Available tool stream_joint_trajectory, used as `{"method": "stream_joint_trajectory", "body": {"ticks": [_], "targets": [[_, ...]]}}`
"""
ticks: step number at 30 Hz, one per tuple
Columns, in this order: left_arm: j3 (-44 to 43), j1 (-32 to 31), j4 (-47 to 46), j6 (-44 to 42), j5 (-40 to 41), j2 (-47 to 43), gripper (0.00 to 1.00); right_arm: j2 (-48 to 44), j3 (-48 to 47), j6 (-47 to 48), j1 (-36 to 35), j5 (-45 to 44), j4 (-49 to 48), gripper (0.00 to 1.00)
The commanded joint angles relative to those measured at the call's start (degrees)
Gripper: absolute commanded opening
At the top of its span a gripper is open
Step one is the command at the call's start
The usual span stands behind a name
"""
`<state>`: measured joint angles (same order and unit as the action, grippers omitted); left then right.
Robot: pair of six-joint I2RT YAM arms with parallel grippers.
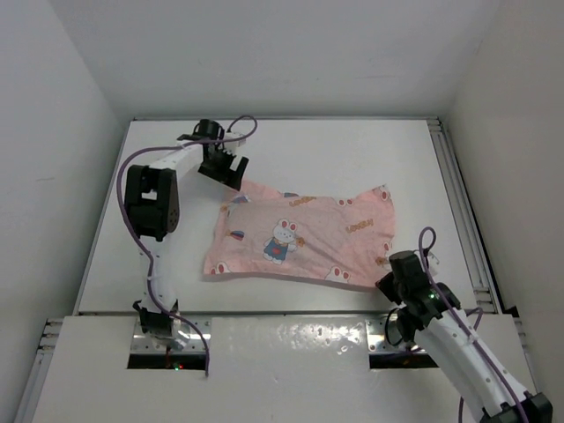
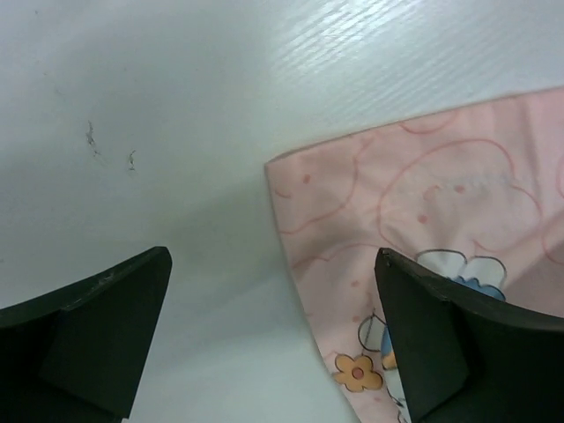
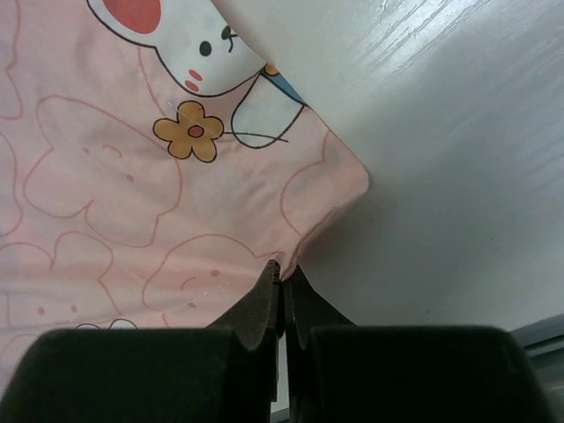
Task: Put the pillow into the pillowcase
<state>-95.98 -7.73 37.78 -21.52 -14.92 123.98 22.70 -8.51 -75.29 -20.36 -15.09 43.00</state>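
- On the table, centre: the pillowcase lies spread out, its long side running left to right.
- Left part: the fabric rises in a plump oblong with rounded corners. The pillow itself shows nowhere, so it is judged to be inside, seated toward the left end.
- Right end: the cloth is thin, slack and flared. This is probably the open mouth, with no filling under it.
- Far-left corner: the left gripper hovers with jaws spread wide, holding nothing. One finger is over the fabric corner, the other over bare table.
- Near-right corner: the right gripper is clenched on the edge of the pillowcase just beside the corner.
- Step in hand (judged): drawing the slack end straight so the case sits evenly over its filling.
- Good practice: keep the pinch low and pull gently right and near, only until the wrinkles go. A hard tug could drag the whole bundle or slip the thin edge free.
- The left gripper should lift straight up, so that its finger does not catch the corner below.
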Motion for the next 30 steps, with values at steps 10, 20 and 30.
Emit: {"method": "stream_joint_trajectory", "body": {"ticks": [10,20,30], "targets": [[1.93,-4.13,0.64,-1.68,-5.31,1.18,0.99,2.0,-2.91,2.78,0.06,-1.78,-2.4,0.0],[0.27,-4.58,2.92,-1.95,-3.0,4.61,0.0,0.59,-4.14,2.86,0.23,-3.45,-2.3,0.0],[-14.66,7.19,-3.41,6.31,-5.66,-6.91,0.0,19.11,-19.76,17.08,8.99,-0.4,-22.6,0.0]]}}
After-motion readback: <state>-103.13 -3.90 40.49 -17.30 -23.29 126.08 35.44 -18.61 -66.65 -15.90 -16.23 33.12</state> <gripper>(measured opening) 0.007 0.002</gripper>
